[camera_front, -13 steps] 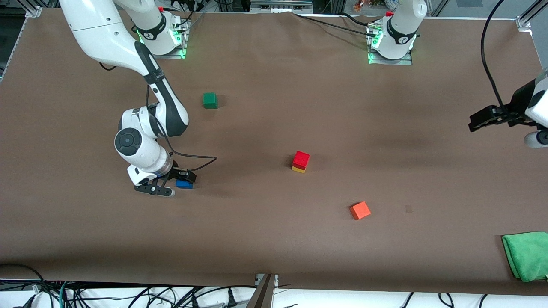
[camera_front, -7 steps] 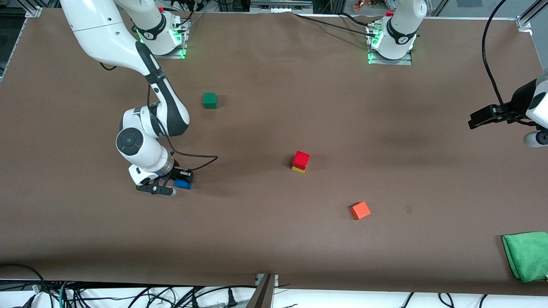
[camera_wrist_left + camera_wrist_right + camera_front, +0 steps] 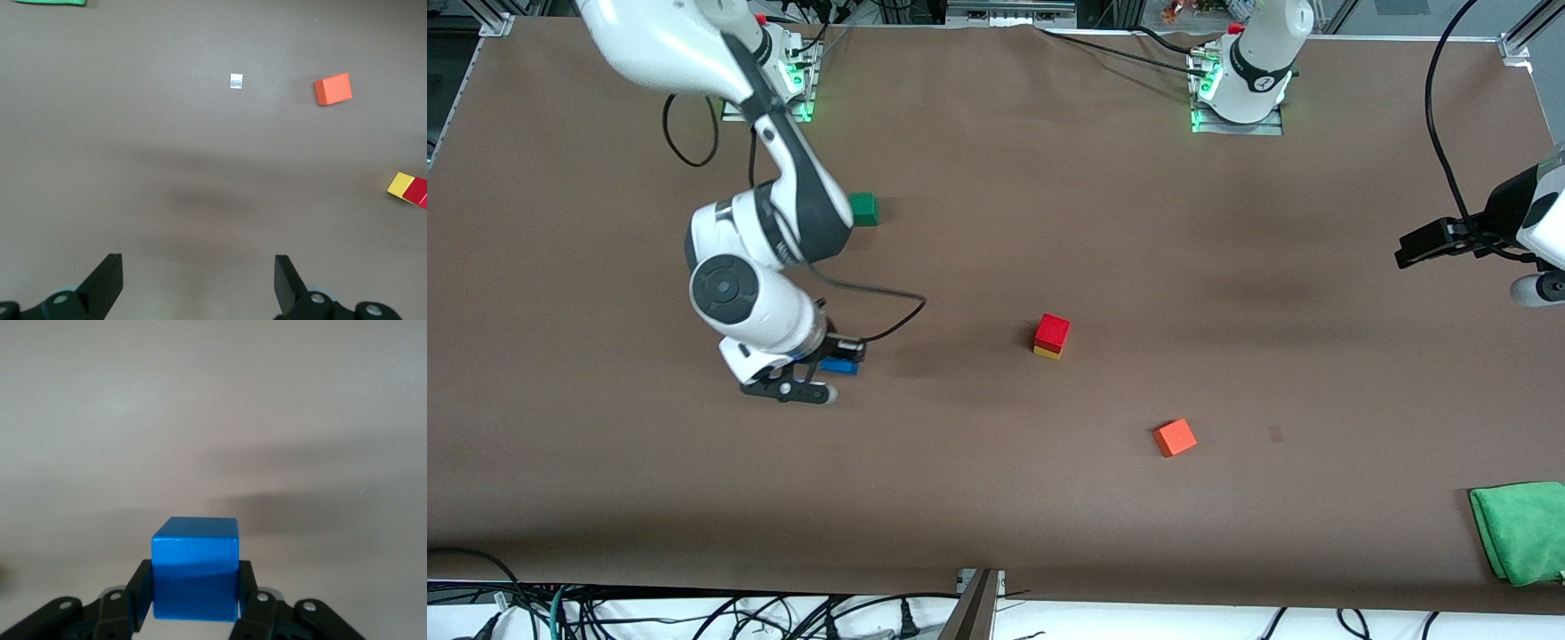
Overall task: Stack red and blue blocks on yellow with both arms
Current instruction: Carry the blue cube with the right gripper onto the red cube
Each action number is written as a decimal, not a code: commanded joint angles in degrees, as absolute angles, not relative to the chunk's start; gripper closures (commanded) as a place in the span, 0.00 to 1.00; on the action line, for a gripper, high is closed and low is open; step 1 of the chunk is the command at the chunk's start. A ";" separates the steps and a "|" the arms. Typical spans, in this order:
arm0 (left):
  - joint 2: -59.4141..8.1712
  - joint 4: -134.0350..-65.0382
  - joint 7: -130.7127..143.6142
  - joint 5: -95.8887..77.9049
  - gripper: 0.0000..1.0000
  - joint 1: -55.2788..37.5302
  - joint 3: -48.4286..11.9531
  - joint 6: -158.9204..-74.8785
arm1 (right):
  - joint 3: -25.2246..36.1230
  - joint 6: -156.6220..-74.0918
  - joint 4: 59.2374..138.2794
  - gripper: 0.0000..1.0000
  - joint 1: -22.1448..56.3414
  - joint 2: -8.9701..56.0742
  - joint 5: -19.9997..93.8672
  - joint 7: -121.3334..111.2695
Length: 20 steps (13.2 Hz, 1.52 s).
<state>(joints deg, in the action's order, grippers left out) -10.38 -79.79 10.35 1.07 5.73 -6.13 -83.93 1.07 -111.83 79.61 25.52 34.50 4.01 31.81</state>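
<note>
The red block [image 3: 1053,332] sits on the yellow cube [image 3: 1047,352] at mid-table; both show at the edge of the left wrist view, yellow cube [image 3: 400,184] and red block [image 3: 419,192]. My right gripper [image 3: 838,363] is shut on the blue block [image 3: 840,365] and holds it above the table, toward the right arm's end; in the right wrist view the blue block [image 3: 195,568] sits between the two fingers [image 3: 139,597]. My left gripper [image 3: 1409,252] is open and empty, raised over the left arm's end of the table; its fingers [image 3: 107,280] stand wide apart.
A green cube [image 3: 863,208] lies near the right arm's elbow. An orange cube [image 3: 1176,436] lies nearer the front camera than the stack; it shows in the left wrist view [image 3: 333,89] too. A green cloth [image 3: 1520,531] lies at the left arm's end, near the front edge.
My right gripper has lifted the blue block off the table and carried it toward the red-on-yellow stack. The left arm has barely moved.
</note>
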 commanded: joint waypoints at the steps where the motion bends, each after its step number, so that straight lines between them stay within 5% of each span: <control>1: -10.20 -79.98 9.14 0.09 0.00 6.33 -6.15 -83.85 | 1.49 -105.48 65.70 0.79 32.32 41.29 4.04 44.33; 4: -10.20 -79.98 9.23 0.18 0.00 6.33 -6.15 -83.85 | 1.49 -106.69 57.15 0.78 39.44 46.92 4.13 58.50; 9: -10.20 -79.98 9.14 0.00 0.00 6.42 -6.06 -83.76 | 3.95 -118.11 56.34 0.75 49.38 51.85 3.87 71.44; 20: -10.28 -79.98 9.23 0.09 0.00 6.42 -6.06 -83.76 | 4.39 -125.06 55.99 0.71 50.19 53.52 3.87 73.39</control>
<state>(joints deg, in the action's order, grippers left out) -10.40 -79.84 10.35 1.07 5.94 -6.05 -83.93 3.85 -124.16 58.46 49.79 51.87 3.96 72.15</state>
